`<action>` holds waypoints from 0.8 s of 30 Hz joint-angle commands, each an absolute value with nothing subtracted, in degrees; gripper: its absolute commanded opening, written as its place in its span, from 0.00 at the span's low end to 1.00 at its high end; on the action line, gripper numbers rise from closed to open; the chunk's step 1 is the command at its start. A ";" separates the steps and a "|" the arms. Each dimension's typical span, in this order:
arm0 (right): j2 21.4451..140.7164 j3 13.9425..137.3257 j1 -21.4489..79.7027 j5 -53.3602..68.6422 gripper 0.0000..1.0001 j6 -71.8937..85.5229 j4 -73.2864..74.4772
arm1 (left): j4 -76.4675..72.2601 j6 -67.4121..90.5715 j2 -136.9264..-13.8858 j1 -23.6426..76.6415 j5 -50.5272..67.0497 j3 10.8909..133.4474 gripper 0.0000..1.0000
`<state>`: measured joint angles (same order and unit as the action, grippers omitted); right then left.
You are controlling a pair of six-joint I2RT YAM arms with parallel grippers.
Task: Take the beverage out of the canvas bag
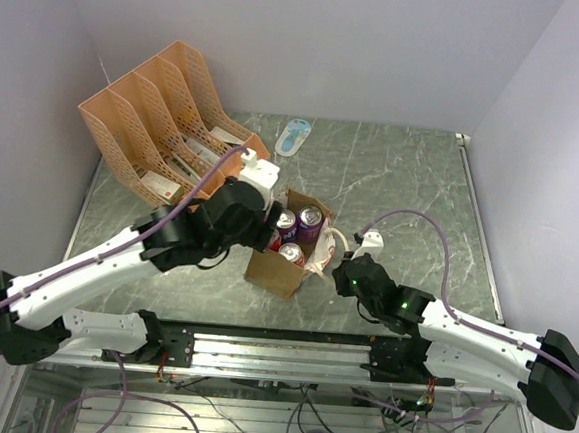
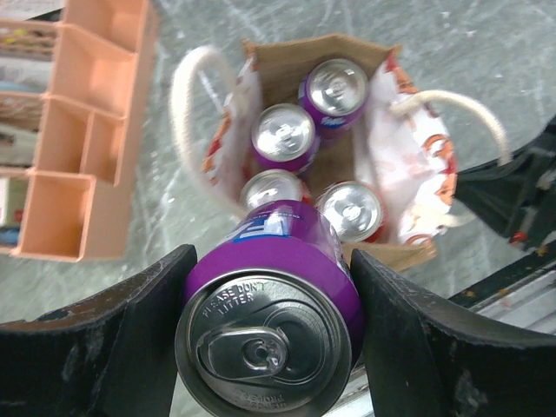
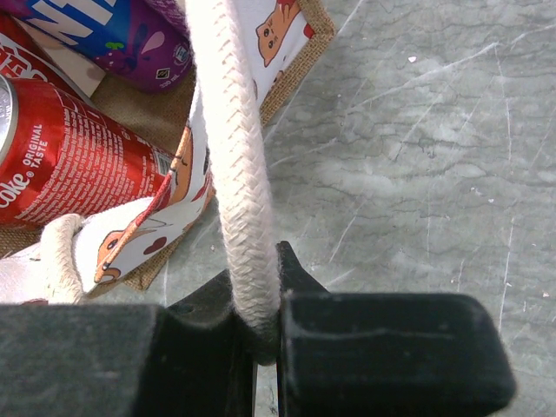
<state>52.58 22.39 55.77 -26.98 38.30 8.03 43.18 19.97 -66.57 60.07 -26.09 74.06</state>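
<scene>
Left wrist view: left gripper [image 2: 271, 347] clamps purple can [image 2: 280, 278] above canvas bag [image 2: 291, 52]; right gripper [image 3: 261, 343] pinches handle [image 3: 233, 165].

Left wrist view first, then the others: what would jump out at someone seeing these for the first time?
A purple can fills the left wrist view, clamped in the left gripper above the open canvas bag, where four more cans stand. In the right wrist view, the right gripper pinches the bag's cream rope handle.
</scene>
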 commanded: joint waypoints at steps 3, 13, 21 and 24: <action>53.35 22.85 55.46 -28.48 0.04 37.27 10.44 | 49.42 25.53 -56.57 59.77 -39.77 68.78 0.07; 54.41 23.24 55.46 -28.48 0.04 37.31 10.31 | 44.14 38.99 -48.86 59.57 -51.77 48.85 0.07; 54.68 23.38 55.48 -28.40 0.04 37.28 10.36 | 44.99 51.96 -57.21 51.93 -54.51 45.94 0.07; 54.60 23.36 55.51 -28.30 0.04 37.26 10.30 | 40.97 52.71 -57.04 45.96 -51.45 43.05 0.07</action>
<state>54.26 22.87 55.77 -26.98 38.30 7.99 47.31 46.52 -57.60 51.81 -48.97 45.32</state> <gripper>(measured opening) 0.063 0.765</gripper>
